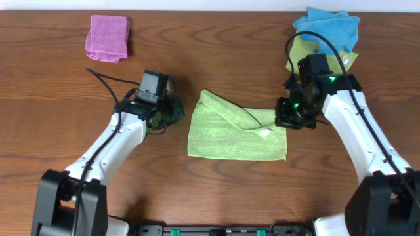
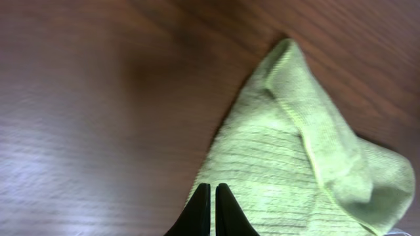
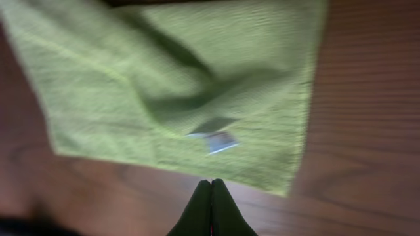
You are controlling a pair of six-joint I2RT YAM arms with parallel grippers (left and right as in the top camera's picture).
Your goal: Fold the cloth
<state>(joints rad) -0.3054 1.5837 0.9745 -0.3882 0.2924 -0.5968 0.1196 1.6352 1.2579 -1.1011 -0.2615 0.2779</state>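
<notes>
The lime-green cloth [image 1: 236, 134] lies on the wooden table between the two arms, with its top-left corner folded over toward the middle and a small white tag [image 1: 266, 132] near its right side. My left gripper [image 1: 172, 111] hovers just off the cloth's left edge, shut and empty; in the left wrist view its black fingertips [image 2: 213, 191] meet above the cloth [image 2: 295, 164]. My right gripper [image 1: 289, 118] is at the cloth's upper right edge, shut with nothing held. In the right wrist view the closed tips [image 3: 210, 185] sit just off the cloth's [image 3: 170, 85] edge, near the tag [image 3: 220, 141].
A folded pink cloth [image 1: 107, 37] lies at the back left. At the back right a bright blue cloth [image 1: 328, 29] rests on a duller yellow-green cloth [image 1: 305, 49], close behind the right arm [image 1: 357, 131].
</notes>
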